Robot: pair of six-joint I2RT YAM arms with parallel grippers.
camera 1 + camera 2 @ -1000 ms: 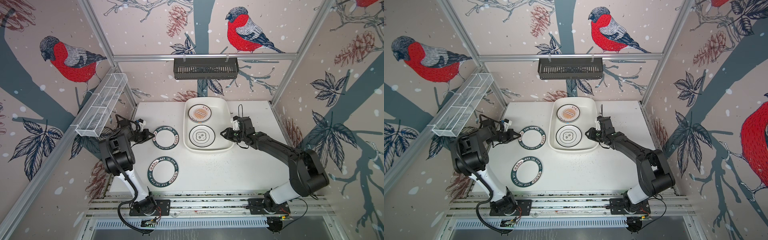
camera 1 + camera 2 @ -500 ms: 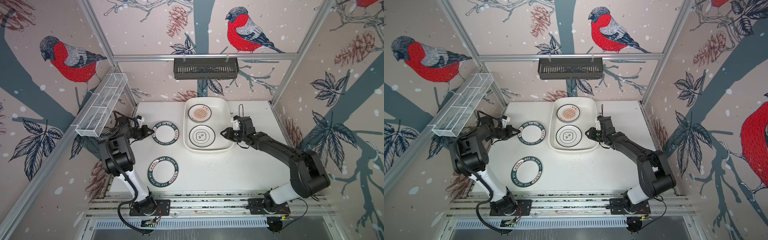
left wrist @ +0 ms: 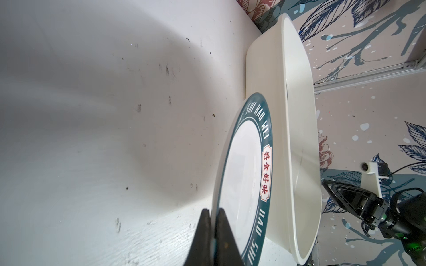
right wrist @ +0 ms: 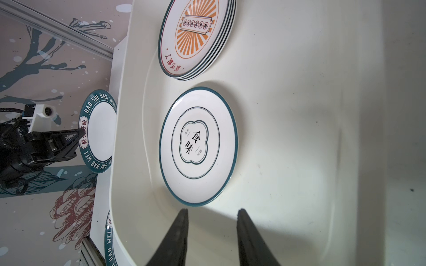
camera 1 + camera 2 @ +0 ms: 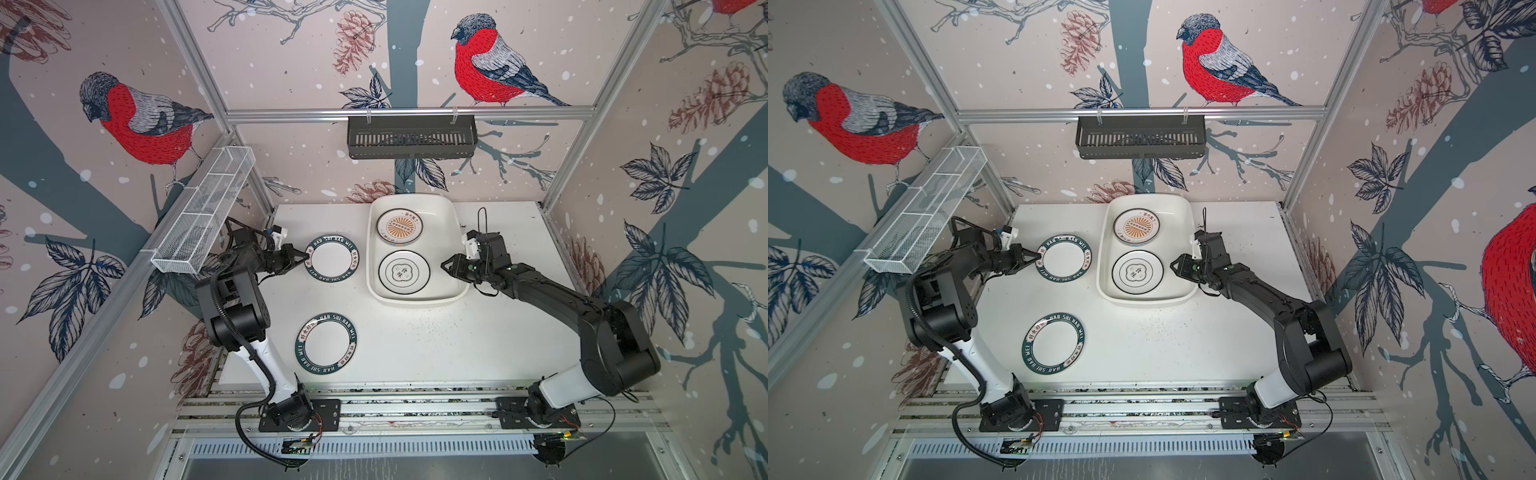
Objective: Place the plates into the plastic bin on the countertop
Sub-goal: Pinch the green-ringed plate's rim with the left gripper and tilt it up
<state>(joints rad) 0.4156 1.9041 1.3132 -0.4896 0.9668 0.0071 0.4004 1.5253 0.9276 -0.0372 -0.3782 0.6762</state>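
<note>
On the left, the left pincer (image 5: 302,259) is clamped tight on the near rim of a lettered plate (image 5: 331,259). In the left wrist view the plate seems lifted clear of the table (image 5: 436,345), and it sits just beside the left wall of the bin (image 5: 415,300), not yet over it. A second lettered plate (image 5: 326,345) lies flat on the table towards the front, well apart from the bin and untouched.

Inside the bin, a stack of sunburst plates (image 5: 399,226) sits at the back, several rims deep in the right wrist view. An emblem plate (image 5: 404,272) lies flat in front of it; whether another hides beneath it I cannot tell.

On the right, the right pincer (image 5: 445,264) hangs over the bin's right side, its jaws partly apart and holding nothing.

The job looks well past halfway: one plate is in transit and one is left on the table.
</note>
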